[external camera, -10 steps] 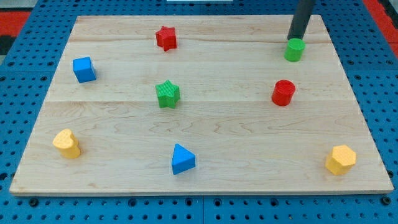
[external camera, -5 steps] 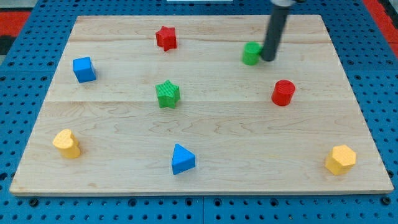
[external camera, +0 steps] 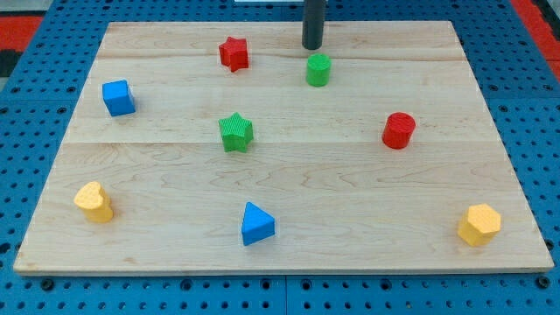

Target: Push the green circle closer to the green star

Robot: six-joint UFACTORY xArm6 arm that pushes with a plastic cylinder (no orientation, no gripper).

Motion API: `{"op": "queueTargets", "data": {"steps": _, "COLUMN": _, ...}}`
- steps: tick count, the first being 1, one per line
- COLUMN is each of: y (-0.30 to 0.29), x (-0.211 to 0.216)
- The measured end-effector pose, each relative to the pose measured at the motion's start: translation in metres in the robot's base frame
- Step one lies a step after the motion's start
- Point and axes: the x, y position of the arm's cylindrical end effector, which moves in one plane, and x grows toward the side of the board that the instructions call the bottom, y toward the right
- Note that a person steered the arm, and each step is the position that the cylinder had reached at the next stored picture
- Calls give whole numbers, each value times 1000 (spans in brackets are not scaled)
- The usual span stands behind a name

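Lying nearest, view's bottom: blue triangle [external camera: 256, 224], yellow block [external camera: 94, 202] at the left, yellow hexagon [external camera: 479, 224] at the right.
Middle band: green star [external camera: 235, 132] left of centre; red cylinder [external camera: 398, 130] well apart to its right.
Far left: blue cube [external camera: 118, 97].
Green circle: [external camera: 318, 70] up and to the right of the green star, apart from it.
Red star: [external camera: 234, 53] left of the green circle.
Counter: wooden board [external camera: 157, 166] carrying every block.
My tip: [external camera: 312, 46] just above the green circle toward the view's top, near it, a sliver of wood between.
Pincer: none shows; only the bare rod, holding nothing.
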Motion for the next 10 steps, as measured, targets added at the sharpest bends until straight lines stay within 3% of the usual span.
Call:
{"op": "queueTargets", "data": {"steps": 1, "y": 27, "x": 53}}
{"op": "queueTargets", "data": {"steps": 3, "y": 35, "x": 108}}
{"op": "queueTargets", "data": {"steps": 4, "y": 74, "x": 134}}
{"op": "queueTargets", "data": {"steps": 6, "y": -4, "x": 113}}
{"op": "queueTargets", "data": {"steps": 8, "y": 0, "x": 129}}
{"op": "queueTargets", "data": {"steps": 10, "y": -54, "x": 166}}
